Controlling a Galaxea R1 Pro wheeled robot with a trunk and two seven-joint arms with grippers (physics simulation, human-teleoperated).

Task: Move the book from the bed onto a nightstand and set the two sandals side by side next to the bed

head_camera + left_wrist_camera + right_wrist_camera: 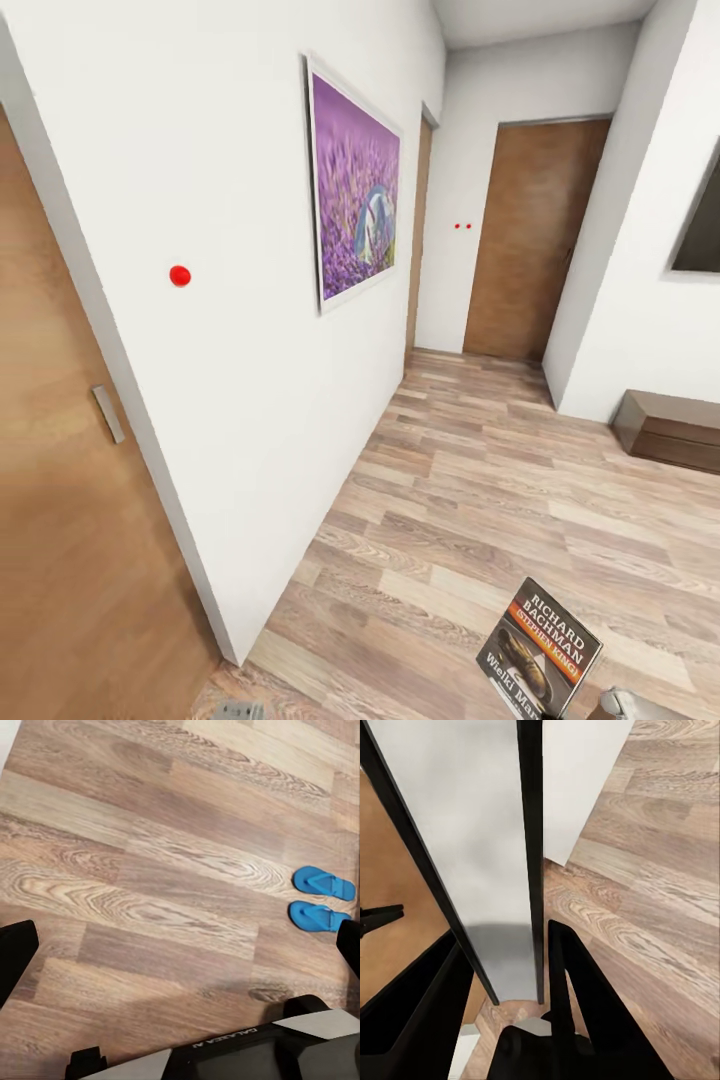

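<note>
We faced a white wall [230, 330] with a purple picture [355, 190], above wood-plank floor [480, 500]. Our right gripper [502, 967] was clamped on the book [540, 650], held upright low ahead. Left gripper fingers [13, 952] stood apart above the two sandals [321, 900], lying side by side on the floor.

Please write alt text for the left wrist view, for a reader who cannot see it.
Two bright blue sandals lie side by side on a wood-plank floor, near one edge of the picture. The left hand hangs open above bare planks, its dark fingertips showing at opposite edges, holding nothing. Part of the robot's black and white body shows along another edge.
</note>
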